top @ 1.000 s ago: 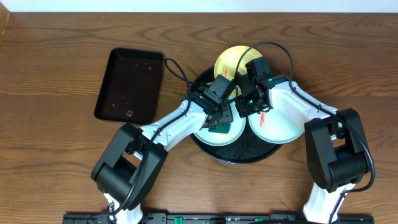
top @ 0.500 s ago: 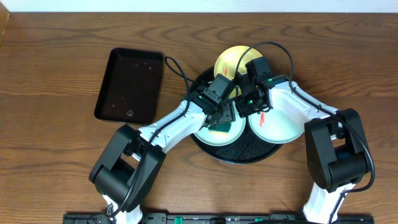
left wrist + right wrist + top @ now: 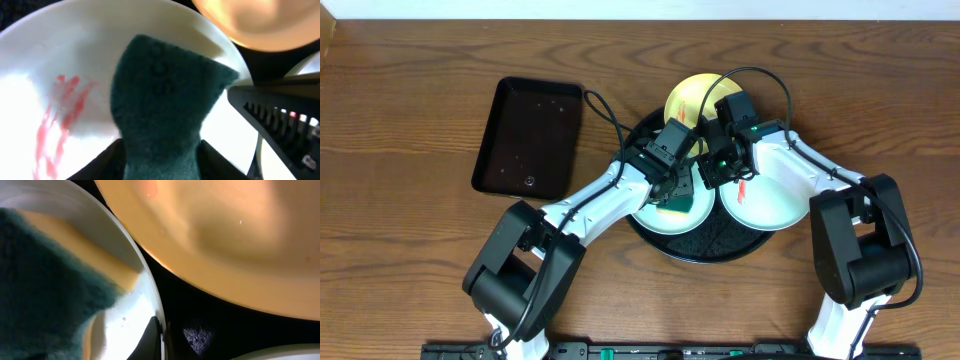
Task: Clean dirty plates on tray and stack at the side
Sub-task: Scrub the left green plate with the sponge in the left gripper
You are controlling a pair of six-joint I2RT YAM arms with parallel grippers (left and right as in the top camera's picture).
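The round black tray (image 3: 715,243) holds a light blue-green plate (image 3: 665,222) at the left, a white plate (image 3: 775,205) at the right and a pale yellow plate (image 3: 690,98) at the back. My left gripper (image 3: 672,193) is shut on a dark green sponge (image 3: 165,100) and presses it on the blue-green plate (image 3: 75,60), next to red smears (image 3: 57,120). My right gripper (image 3: 160,337) is shut on this plate's rim (image 3: 147,282), beside the yellow plate (image 3: 225,240). The white plate has a red smear (image 3: 742,190).
A smaller rectangular black tray (image 3: 528,137) lies on the wooden table (image 3: 410,250) to the left of the round tray. The two arms meet over the round tray's middle, close to each other.
The left gripper and sponge have stayed in place on the blue-green plate. The right gripper has kept its place on the rim.
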